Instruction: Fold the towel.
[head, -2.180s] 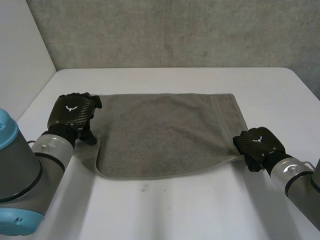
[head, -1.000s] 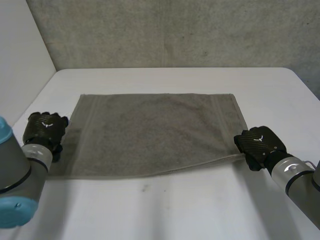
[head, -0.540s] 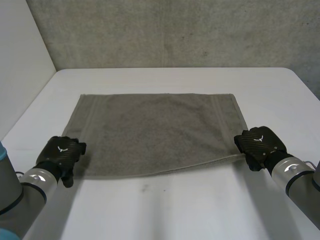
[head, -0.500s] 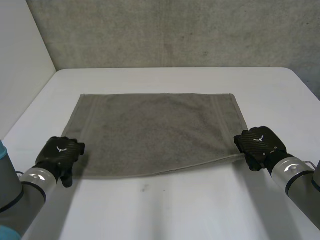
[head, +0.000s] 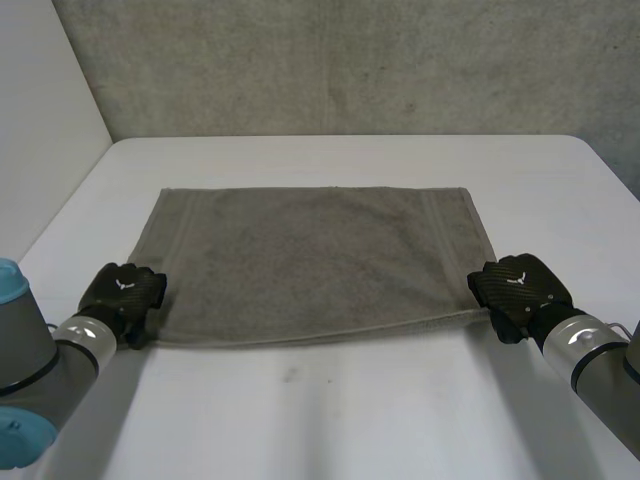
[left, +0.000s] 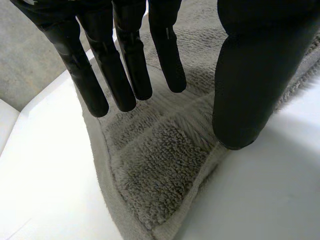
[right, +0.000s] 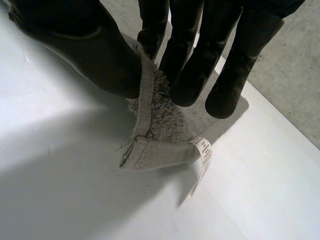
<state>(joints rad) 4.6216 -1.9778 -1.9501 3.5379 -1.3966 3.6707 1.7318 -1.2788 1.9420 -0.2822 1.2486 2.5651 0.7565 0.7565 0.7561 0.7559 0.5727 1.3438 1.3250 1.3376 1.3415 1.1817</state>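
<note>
- Left hand (head: 122, 292): it sits at the towel's near-left corner, at about 8 o'clock from the cloth's middle in the head view. In its wrist view the fingers (left: 125, 75) are straight and spread above the corner, with the thumb (left: 250, 80) set apart and its tip down by the near hem. Nothing is pinched; we read this hand as slack, with no grasp yet.
- Towel (head: 315, 262): grey terry, lying flat in one layer on the white table (head: 350, 420), long side running 9 to 3 o'clock. The far edge is straight; the near edge bows slightly. We see no fold line anywhere.
- Right hand (head: 517, 285): it is at the near-right corner, about 4 o'clock from the cloth's middle. Its wrist view shows the hem standing up, nipped between thumb and fingers, so the corner is pinched. A small white label (right: 204, 152) hangs off the corner just past the fingertips.
- Progress, our judgement: the towel is laid out but the fold has not begun. One corner is secured and the other is only covered. What remains is to close the left hand on its corner, carry both near corners toward 12 o'clock onto the far edge, then release.
</note>
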